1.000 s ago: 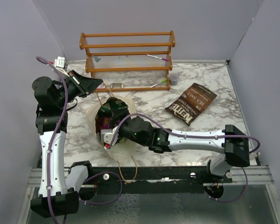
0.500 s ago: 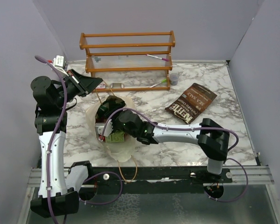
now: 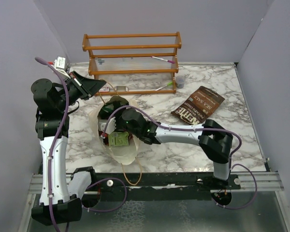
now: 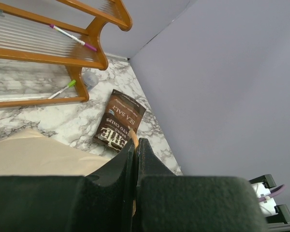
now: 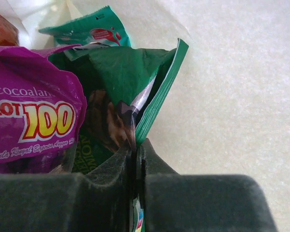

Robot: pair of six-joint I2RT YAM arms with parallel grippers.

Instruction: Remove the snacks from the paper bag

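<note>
The cream paper bag (image 3: 123, 152) stands open at the table's middle left. My left gripper (image 3: 100, 86) (image 4: 135, 141) is shut on the bag's tan cord handle (image 4: 133, 137) at the far rim and holds it up. My right gripper (image 3: 111, 131) (image 5: 137, 145) reaches down inside the bag, shut on the edge of a dark green packet (image 5: 121, 72). Beside it lie a purple-magenta packet (image 5: 29, 116), a teal packet (image 5: 94, 29) and an orange-red one (image 5: 0, 29). A brown chips packet (image 3: 198, 106) (image 4: 118, 123) lies flat on the marble, right of the bag.
A wooden rack (image 3: 130, 63) with pens on its shelves stands at the back, behind the bag. A small grey cup (image 3: 180, 82) sits by its right foot. Grey walls close in the table on the left, back and right.
My right arm has pushed further back and deeper into the bag, and its gripper has closed on the green packet. The left arm has held still on the handle.
</note>
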